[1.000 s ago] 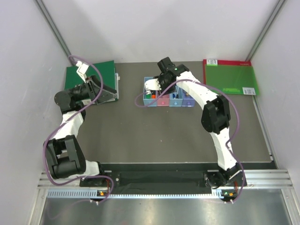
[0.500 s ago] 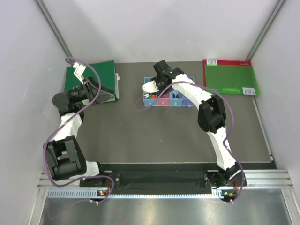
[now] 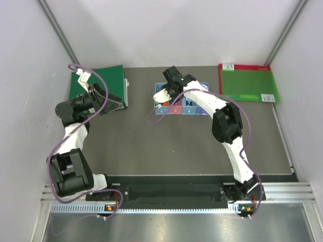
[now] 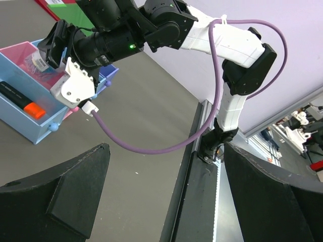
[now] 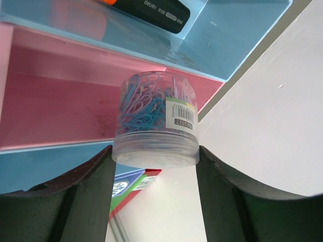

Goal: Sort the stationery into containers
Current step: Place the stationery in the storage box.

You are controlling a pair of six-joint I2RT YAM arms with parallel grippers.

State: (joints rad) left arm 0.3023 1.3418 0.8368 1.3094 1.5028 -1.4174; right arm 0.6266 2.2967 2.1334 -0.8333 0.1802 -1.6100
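Over the pink tray (image 5: pixel 55 106), the right claw (image 5: pixel 155 151) pinches a clear box of paper clips (image 5: pixel 154 116) by its sides; whether the box touches the tray is unclear. A black highlighter (image 5: pixel 151 10) lies in the neighbouring blue tray (image 5: pixel 237 30). By the green folder (image 3: pixel 101 80) on the worktop (image 3: pixel 151 146), the left claw (image 4: pixel 165 151) is spread wide and holds nothing.
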